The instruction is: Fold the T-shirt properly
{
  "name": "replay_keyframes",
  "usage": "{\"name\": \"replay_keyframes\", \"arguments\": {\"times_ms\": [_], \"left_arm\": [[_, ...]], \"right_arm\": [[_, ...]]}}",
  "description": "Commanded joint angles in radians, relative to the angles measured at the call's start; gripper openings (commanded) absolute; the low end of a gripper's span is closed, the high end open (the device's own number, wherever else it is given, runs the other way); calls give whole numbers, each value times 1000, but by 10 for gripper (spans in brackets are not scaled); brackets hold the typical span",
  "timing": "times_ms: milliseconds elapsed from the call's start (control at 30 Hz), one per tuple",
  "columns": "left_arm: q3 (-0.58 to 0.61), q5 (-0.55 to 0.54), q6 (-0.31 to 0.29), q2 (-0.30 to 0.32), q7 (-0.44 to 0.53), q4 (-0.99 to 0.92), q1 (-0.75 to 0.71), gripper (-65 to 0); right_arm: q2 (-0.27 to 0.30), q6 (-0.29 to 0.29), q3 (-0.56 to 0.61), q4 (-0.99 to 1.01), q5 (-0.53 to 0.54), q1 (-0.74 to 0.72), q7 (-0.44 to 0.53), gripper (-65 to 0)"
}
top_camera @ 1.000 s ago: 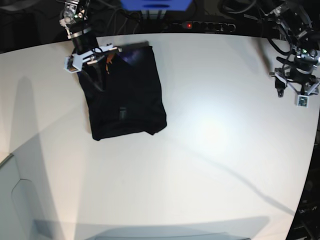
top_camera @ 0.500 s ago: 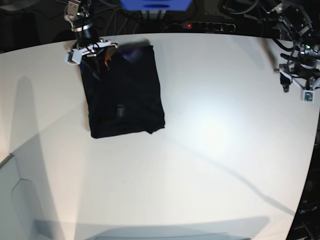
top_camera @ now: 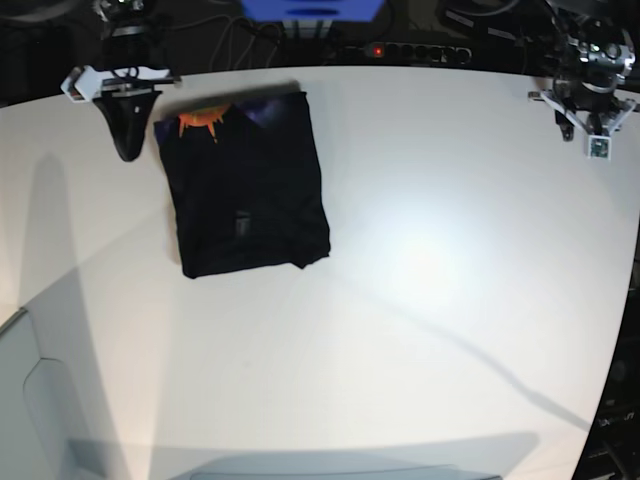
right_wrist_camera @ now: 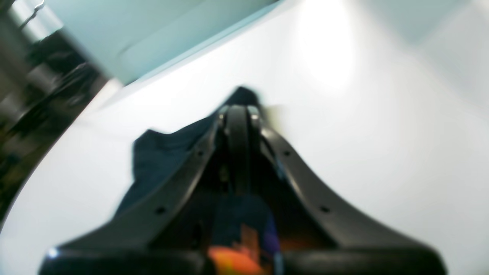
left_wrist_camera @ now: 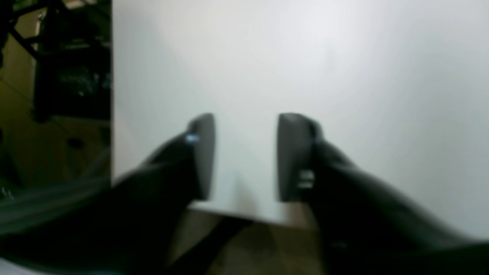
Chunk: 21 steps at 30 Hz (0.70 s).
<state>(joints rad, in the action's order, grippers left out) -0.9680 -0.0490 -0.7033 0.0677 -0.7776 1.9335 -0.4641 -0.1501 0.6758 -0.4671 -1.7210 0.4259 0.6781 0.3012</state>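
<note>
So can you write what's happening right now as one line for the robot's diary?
T-shirt: folded, lying on table | right gripper: shut, empty, beside shirt | left gripper: apart, empty, over bare table

Counted: one folded black T-shirt [top_camera: 248,190], one white table [top_camera: 420,280], two grippers, left [top_camera: 590,125] and right [top_camera: 127,130].

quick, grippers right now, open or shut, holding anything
left gripper: open, a clear gap between its fingers, only bare table in it, holding nothing
right gripper: shut, empty, off to the side of the T-shirt
</note>
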Motion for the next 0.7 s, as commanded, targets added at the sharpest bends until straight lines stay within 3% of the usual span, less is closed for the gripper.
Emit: {"name": "replay_keyframes", "arguments": {"times_ms": [0,67,167,367,667], "left_arm": [[-24,-1,5,-10,11,28,-28,-544],[-52,-1,5,-59,11,36,-60,-650],[-95,-1,5,-104,11,24,-91,-634],[-191,-1,5,-177,11,-19,-104,-650],[-239,-2,5,-182,20,-118,-104,-650]], "right_arm": [[7,22,-17,19,9,4,16,-650],[39,22,-46,86,9,-14,2,-650],[102,22,-45,195,9,-45,-18,-650],[172,22,32,307,9,-54,-21,-650],[188,22,129,342,9,-10,-17,-650]]}}
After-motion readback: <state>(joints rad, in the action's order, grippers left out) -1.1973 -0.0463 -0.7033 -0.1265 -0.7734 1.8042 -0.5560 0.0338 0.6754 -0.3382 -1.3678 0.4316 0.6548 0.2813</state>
